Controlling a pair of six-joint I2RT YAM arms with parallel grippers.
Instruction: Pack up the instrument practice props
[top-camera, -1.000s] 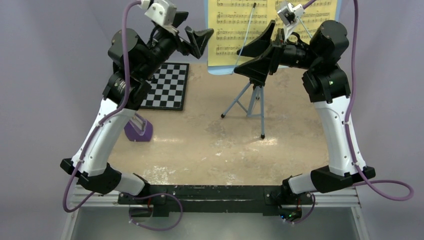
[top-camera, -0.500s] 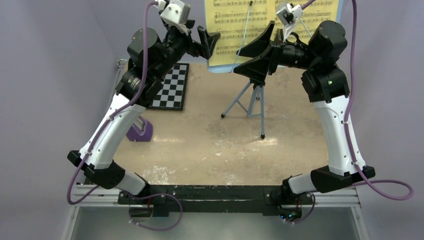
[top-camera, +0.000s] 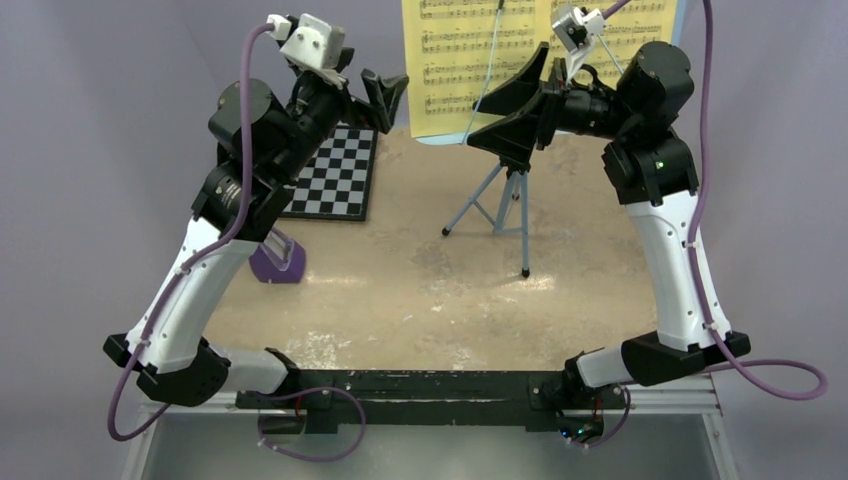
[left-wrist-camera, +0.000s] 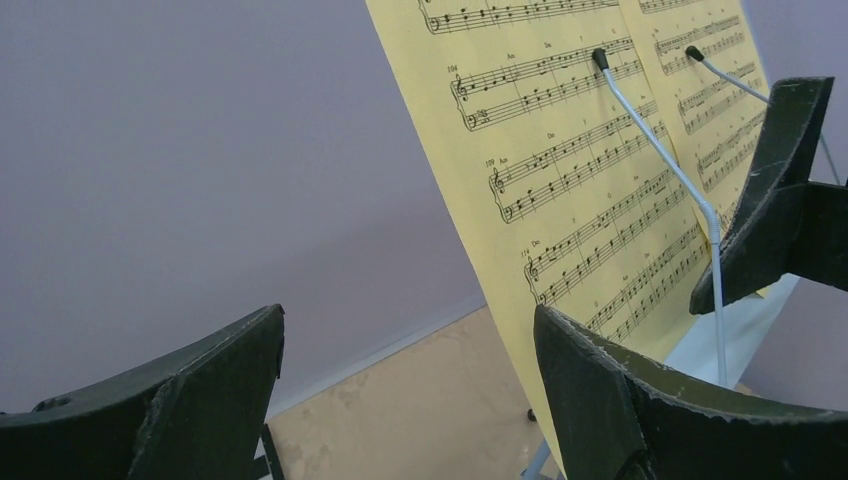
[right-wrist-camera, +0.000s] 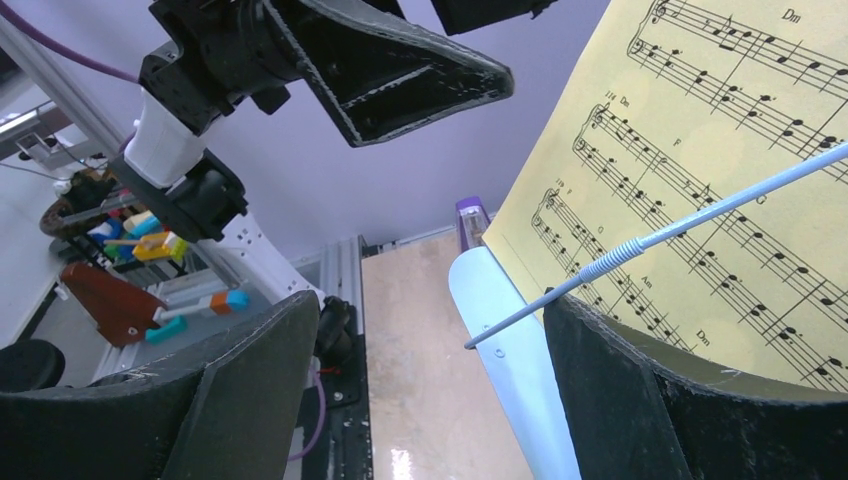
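Note:
The yellow sheet of music (top-camera: 465, 60) leans on the light blue tripod stand (top-camera: 495, 200) at the back centre. It is held by two thin wire arms (left-wrist-camera: 660, 150). My left gripper (top-camera: 378, 92) is open just left of the sheet's left edge, not touching it; in the left wrist view (left-wrist-camera: 410, 340) the sheet (left-wrist-camera: 560, 150) is beside my right finger. My right gripper (top-camera: 503, 105) is open in front of the stand's tray (right-wrist-camera: 500, 330); in the right wrist view (right-wrist-camera: 430, 340) the tray's end and a wire lie between the jaws. The purple metronome (top-camera: 275, 260) stands at the left.
A black-and-white checkerboard (top-camera: 338, 175) lies flat at the back left, under my left arm. The purple back wall is close behind the stand. The stand's three legs spread over the table's middle. Coloured tools (right-wrist-camera: 150, 245) lie off the table.
My left gripper went right to the sheet's left edge, then drew back left and is off it. The sheet has shifted slightly left. The right arm has not moved.

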